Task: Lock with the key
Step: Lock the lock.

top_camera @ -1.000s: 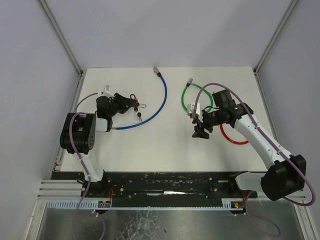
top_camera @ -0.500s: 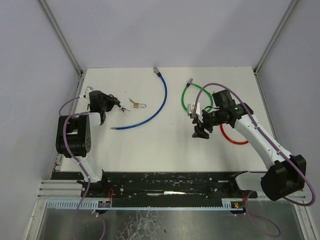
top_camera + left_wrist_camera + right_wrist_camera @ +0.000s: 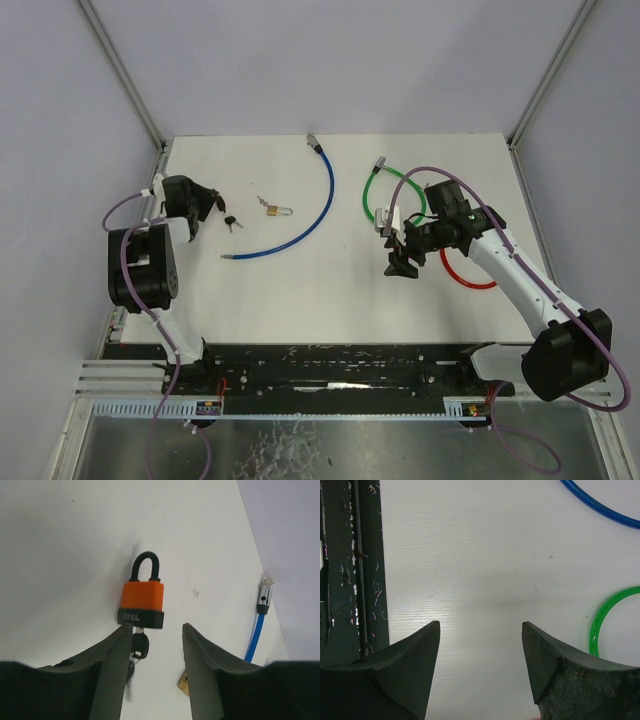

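Note:
In the left wrist view an orange padlock [image 3: 143, 596] with a black shackle and base lies flat on the white table, just beyond my fingertips. A black-headed key [image 3: 139, 644] sticks out of its base, close against the inner side of the left finger [image 3: 112, 655]. My left gripper [image 3: 156, 626] is open and clamps nothing. From above, the left gripper [image 3: 210, 202] sits at the table's far left with small dark keys [image 3: 232, 221] beside it; the orange lock is not discernible there. My right gripper [image 3: 400, 262] [image 3: 480, 623] hovers open over bare table.
A small brass padlock [image 3: 272, 209] [image 3: 183, 682] lies right of the keys. A blue cable [image 3: 318, 215] [image 3: 255, 635] arcs across the middle. A green cable [image 3: 385, 195] [image 3: 600, 617] and a red cable [image 3: 470, 280] lie near the right arm. The table's left edge runs close to the left gripper.
My left arm has swung left, away from the blue cable and the brass padlock. Its jaws have widened. The right arm has not moved.

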{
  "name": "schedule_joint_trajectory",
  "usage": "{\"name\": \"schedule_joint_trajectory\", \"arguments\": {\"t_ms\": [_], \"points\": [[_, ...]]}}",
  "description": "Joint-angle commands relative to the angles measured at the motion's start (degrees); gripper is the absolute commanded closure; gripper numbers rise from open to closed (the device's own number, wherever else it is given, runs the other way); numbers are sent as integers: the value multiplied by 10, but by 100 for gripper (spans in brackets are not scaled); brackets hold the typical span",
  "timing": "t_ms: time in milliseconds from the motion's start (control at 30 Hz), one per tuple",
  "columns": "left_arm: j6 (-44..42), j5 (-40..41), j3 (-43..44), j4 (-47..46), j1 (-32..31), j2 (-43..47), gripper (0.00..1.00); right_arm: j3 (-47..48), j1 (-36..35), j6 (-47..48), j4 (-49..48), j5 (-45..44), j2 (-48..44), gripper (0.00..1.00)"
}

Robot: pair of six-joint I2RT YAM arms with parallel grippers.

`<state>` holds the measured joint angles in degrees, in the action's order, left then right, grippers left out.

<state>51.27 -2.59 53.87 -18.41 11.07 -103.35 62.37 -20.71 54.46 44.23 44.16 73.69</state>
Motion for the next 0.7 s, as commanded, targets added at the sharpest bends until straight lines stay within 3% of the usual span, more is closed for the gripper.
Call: {"name": "schedule_joint_trajectory", "arguments": {"t_ms": [0, 100, 267, 333, 367, 400, 467, 600, 667], "points": [[-20, -38, -8, -32, 15, 17, 55, -1, 2, -2, -12, 11, 2, 27], [-17, -81, -40, -90, 29, 31, 53, -1, 2, -2, -12, 9, 2, 27], [-56, -130, -97, -175, 32, 93, 41, 0, 1, -6, -15, 7, 4, 27], [-81, -147, -111, -185, 27, 126, 26, 0, 1, -8, -17, 8, 6, 27], [-102, -151, -117, -183, 21, 147, 3, 1, 2, -10, -18, 8, 6, 27], [-123, -151, -122, -178, 13, 167, 0, 1, 2, -13, -19, 7, 7, 27], [-177, -135, -133, -157, -18, 213, 0, 1, 1, -16, -22, 6, 8, 27], [-288, -20, -139, -84, -118, 314, 0, 1, 2, -31, -31, -1, 8, 28], [-326, 8, -155, -91, -151, 363, 0, 1, 4, -39, -37, -4, 7, 28]]}}
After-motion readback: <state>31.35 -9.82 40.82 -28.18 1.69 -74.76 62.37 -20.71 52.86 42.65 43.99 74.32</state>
